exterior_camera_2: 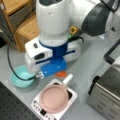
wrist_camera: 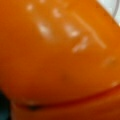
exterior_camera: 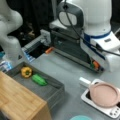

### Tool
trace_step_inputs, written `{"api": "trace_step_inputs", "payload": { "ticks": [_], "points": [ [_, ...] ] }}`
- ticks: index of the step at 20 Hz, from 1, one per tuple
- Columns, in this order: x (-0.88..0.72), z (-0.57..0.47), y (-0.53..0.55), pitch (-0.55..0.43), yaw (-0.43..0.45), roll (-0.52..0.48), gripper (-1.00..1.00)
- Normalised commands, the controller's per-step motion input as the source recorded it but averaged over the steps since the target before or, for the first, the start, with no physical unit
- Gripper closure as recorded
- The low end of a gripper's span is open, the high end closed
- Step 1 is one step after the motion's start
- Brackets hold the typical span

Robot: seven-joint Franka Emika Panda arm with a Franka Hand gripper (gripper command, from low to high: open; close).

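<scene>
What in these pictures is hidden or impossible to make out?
- Gripper: hidden in one front view behind the arm's white body.
- Orange object: fills the wrist view, so its shape is unclear.
- Teal bowl: cut off by a front view's bottom edge.

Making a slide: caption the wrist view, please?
Glossy orange object fills the wrist view at close range; the tool itself is not visible.
</scene>
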Motion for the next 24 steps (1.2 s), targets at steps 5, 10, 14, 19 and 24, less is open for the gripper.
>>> {"api": "trace_step_inputs", "payload": {
  "ticks": [5,10,14,19,24],
  "points": [
    [0.04,0.11,-0.12,0.075,0.316,-0.045,1.00],
    [0.05,0.09,-0.10,0.076,0.356,-0.036,1.00],
    [0.06,0.07,-0.08,0.054,0.326,-0.034,1.00],
    [0.08,0.04,-0.09,0.007,0.331,-0.047,1.00],
    [-0.03,-0.04,-0.10,-0.050,0.149,-0.009,1.00]
  ]
}}
